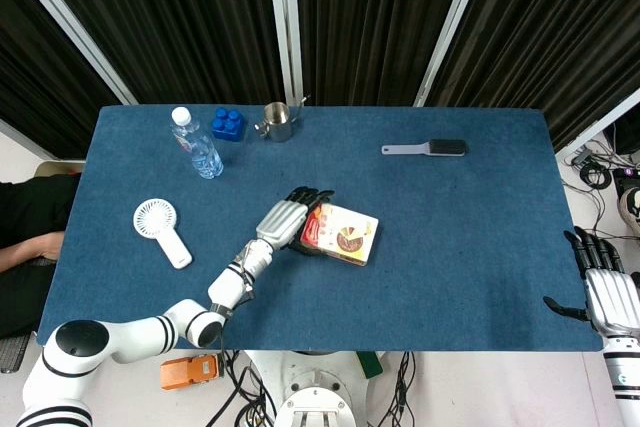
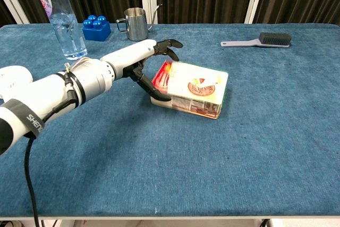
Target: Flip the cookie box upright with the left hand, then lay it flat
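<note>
The cookie box (image 1: 342,234) (image 2: 194,89) lies flat on the blue table (image 1: 470,247), its printed face up, near the middle. My left hand (image 1: 285,219) (image 2: 143,59) is at the box's left end. Its fingers are spread and lifted past the far edge, while the thumb (image 2: 154,91) still touches the near left corner. The hand does not grip the box. My right hand (image 1: 603,292) hangs off the table's right front corner, fingers apart and holding nothing; the chest view does not show it.
A water bottle (image 1: 197,144) (image 2: 58,17), a blue block (image 1: 228,123) (image 2: 96,27) and a metal cup (image 1: 278,123) (image 2: 136,24) stand along the back left. A brush (image 1: 425,148) (image 2: 260,40) lies at the back right. A white handheld fan (image 1: 162,229) lies to the left.
</note>
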`<state>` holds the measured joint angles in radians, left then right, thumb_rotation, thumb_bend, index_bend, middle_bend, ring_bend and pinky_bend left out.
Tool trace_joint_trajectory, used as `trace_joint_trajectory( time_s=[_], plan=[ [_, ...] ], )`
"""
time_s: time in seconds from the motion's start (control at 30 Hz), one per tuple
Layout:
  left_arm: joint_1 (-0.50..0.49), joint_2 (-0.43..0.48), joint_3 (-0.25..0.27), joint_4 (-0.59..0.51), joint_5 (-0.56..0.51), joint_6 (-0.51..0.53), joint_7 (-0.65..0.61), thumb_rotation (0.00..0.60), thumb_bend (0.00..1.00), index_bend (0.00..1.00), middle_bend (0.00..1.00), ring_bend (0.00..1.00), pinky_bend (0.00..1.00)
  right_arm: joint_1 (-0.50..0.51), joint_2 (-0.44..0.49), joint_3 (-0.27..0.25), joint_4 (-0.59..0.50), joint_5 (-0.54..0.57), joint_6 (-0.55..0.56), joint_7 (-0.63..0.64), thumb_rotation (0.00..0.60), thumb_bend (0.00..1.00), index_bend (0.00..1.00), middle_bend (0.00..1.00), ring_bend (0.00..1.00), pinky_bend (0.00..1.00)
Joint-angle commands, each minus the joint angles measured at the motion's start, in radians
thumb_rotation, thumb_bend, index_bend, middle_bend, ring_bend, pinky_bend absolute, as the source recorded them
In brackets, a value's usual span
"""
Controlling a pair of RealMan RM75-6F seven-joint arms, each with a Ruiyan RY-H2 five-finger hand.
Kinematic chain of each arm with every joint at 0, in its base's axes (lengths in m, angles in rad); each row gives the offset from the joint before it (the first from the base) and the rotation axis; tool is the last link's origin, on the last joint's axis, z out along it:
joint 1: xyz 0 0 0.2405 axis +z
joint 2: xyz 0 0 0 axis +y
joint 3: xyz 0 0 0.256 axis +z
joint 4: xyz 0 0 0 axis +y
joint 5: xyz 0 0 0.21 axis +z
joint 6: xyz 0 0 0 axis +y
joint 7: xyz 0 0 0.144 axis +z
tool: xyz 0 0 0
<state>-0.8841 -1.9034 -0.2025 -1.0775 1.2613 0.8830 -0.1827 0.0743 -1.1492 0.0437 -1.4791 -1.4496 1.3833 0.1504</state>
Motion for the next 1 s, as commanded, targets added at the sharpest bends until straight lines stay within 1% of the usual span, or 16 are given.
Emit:
trace_joint_trajectory(
  time_s=[0.03,0.1,0.17,0.23,0.33,0.4,0.5,0.57,0.63,0.7,0.83,0.87,1.0],
  plan=[
    [0.008,0.03,-0.015,-0.056,-0.065,-0.04,0.075,0.532,0.03,0.0,0.05,0.0,0.01,-0.001,0.001,-0.001,0.001,-0.001,0.001,0.002,0.6,0.21,0.0,0.0,0.0,0.0],
    [0.012,0.056,-0.027,-0.101,-0.11,-0.058,0.115,0.497,0.02,0.0,0.01,0.0,0.0,-0.001,0.002,-0.001,0.002,-0.003,0.002,0.004,0.6,0.21,0.0,0.0,0.0,0.0],
    [0.02,0.087,-0.043,-0.153,-0.143,-0.055,0.143,0.464,0.01,0.0,0.0,0.0,0.0,-0.002,0.004,-0.001,0.002,-0.006,0.004,0.007,0.6,0.21,0.0,0.0,0.0,0.0],
    [0.039,0.135,-0.056,-0.226,-0.158,-0.028,0.164,0.442,0.01,0.0,0.0,0.0,0.0,-0.002,0.007,-0.002,0.004,-0.01,0.006,0.01,0.6,0.21,0.0,0.0,0.0,0.0],
    [0.078,0.239,-0.05,-0.337,-0.169,0.018,0.221,0.432,0.01,0.0,0.0,0.0,0.0,-0.001,0.015,-0.002,0.008,-0.014,0.008,0.012,0.6,0.21,0.0,0.0,0.0,0.0],
    [0.115,0.323,-0.03,-0.413,-0.172,0.063,0.282,0.443,0.01,0.0,0.0,0.0,0.0,0.0,0.021,-0.001,0.011,-0.018,0.01,0.018,0.6,0.21,0.0,0.0,0.0,0.0],
    [0.186,0.43,0.01,-0.506,-0.157,0.161,0.356,0.482,0.01,0.0,0.0,0.0,0.0,0.002,0.028,-0.001,0.019,-0.026,0.011,0.039,0.6,0.21,0.0,0.0,0.0,0.0],
    [0.235,0.487,0.04,-0.553,-0.144,0.218,0.382,0.5,0.01,0.0,0.0,0.0,0.0,0.004,0.031,-0.001,0.023,-0.03,0.01,0.051,0.6,0.21,0.0,0.0,0.0,0.0],
    [0.292,0.554,0.081,-0.599,-0.122,0.274,0.398,0.53,0.0,0.0,0.0,0.0,0.0,0.006,0.033,0.0,0.027,-0.033,0.01,0.063,0.6,0.21,0.0,0.0,0.0,0.0],
    [0.349,0.612,0.122,-0.636,-0.088,0.329,0.398,0.547,0.01,0.0,0.01,0.0,0.0,0.009,0.035,0.0,0.028,-0.037,0.009,0.074,0.6,0.21,0.0,0.0,0.0,0.0],
    [0.448,0.689,0.186,-0.643,-0.007,0.431,0.357,0.584,0.01,0.02,0.03,0.0,0.0,0.014,0.034,0.003,0.03,-0.042,0.009,0.087,0.6,0.21,0.0,0.0,0.0,0.0],
    [0.469,0.698,0.196,-0.633,0.013,0.459,0.347,0.594,0.01,0.02,0.04,0.0,0.0,0.015,0.032,0.003,0.031,-0.045,0.011,0.087,0.6,0.21,0.0,0.0,0.0,0.0],
    [0.571,0.712,0.236,-0.552,0.104,0.601,0.307,0.6,0.01,0.02,0.04,0.0,0.0,0.019,0.021,0.005,0.037,-0.068,0.032,0.091,0.6,0.21,0.0,0.0,0.0,0.0]
  ],
)
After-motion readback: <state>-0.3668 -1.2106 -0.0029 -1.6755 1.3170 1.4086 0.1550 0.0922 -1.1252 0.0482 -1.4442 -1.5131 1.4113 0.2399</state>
